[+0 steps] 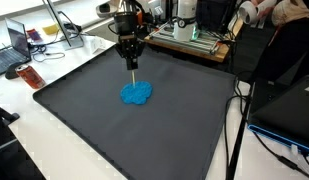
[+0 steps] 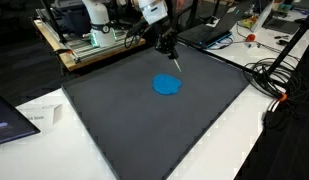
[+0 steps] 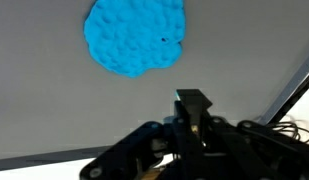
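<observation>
A dimpled bright blue blob [image 1: 136,94], like flattened modelling dough, lies near the middle of the dark grey mat [image 1: 84,115]. In both exterior views my gripper [image 1: 130,55] hangs above the mat just behind the blob [image 2: 168,85], pointing down. Its fingers are pressed together on a thin pale beige stick [image 1: 132,70] that reaches down towards the blob's far edge. The wrist view has the blob [image 3: 136,36] at the top and the shut gripper [image 3: 191,100] below it, with only a sliver of the stick at the tips. Whether the stick touches the blob I cannot tell.
Behind the mat [image 2: 124,125] stands a bench with a white machine [image 2: 94,25] and wiring. A laptop [image 1: 9,50] and a red drink can [image 1: 31,76] sit off one corner. Black cables [image 2: 279,75] trail along another side, beside a black laptop.
</observation>
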Motion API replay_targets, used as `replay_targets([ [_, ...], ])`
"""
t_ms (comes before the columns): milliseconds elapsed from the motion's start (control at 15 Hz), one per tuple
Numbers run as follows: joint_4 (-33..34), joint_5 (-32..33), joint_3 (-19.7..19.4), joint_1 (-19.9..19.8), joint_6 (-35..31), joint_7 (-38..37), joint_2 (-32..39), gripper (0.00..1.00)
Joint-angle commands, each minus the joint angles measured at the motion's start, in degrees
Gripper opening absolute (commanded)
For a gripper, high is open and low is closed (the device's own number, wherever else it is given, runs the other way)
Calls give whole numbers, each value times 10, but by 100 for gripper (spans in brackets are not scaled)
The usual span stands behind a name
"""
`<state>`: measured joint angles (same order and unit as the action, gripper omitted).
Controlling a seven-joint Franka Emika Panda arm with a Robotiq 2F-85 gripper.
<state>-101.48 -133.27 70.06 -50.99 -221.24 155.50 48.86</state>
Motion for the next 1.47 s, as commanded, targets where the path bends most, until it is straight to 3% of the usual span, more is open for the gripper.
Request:
replay_targets([
  [0,-30,45,57,-64,12,16,61,3],
  [267,-55,88,92,-114,26,16,118,3],
  [667,-92,122,96,-164,89,14,146,3],
  [1067,-122,120,84,-196,150,12,134,3],
  [1400,-134,120,65,-190,169,-13,103,3],
])
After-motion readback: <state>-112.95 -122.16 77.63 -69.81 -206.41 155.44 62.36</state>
